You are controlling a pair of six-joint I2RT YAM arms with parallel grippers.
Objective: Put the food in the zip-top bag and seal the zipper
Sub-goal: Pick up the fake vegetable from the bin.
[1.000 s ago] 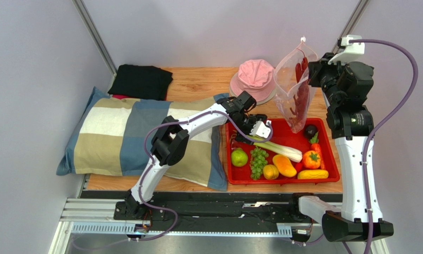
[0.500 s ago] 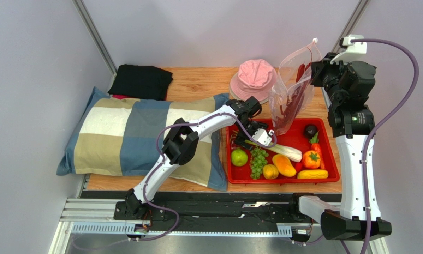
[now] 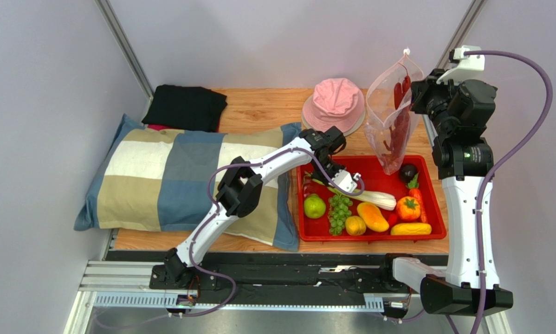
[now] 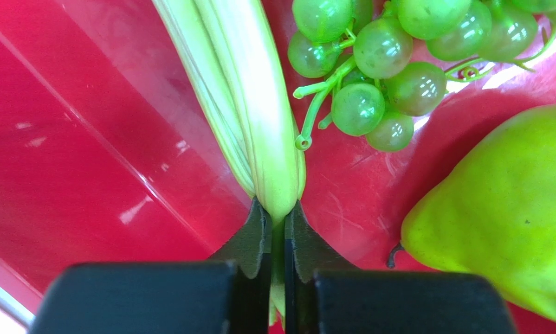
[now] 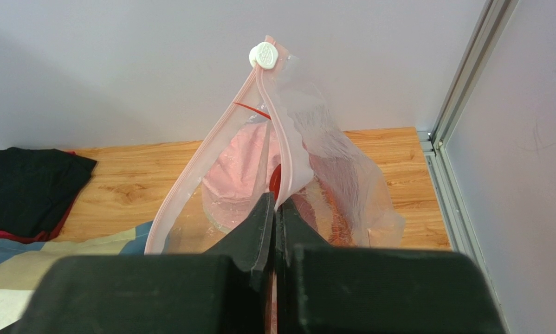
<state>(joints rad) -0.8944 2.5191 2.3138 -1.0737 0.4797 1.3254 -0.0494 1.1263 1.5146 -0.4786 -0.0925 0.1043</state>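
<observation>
Low in the red tray, my left gripper is shut on the narrow end of the pale green celery stalk, which lies flat. The grape bunch and the green pear lie just beside it. My right gripper holds the zip-top bag in the air over the tray's far edge, shut on the mouth edge. The zipper strip gapes open below a white slider. The red lobster hangs inside the bag.
The tray also holds an orange mango, a tomato, a dark eggplant and a yellow piece. A pink hat sits behind it. A striped pillow and a black cloth fill the left side.
My left gripper came down over the celery's end and shut on it. The hanging bag swung left, then back to the right.
</observation>
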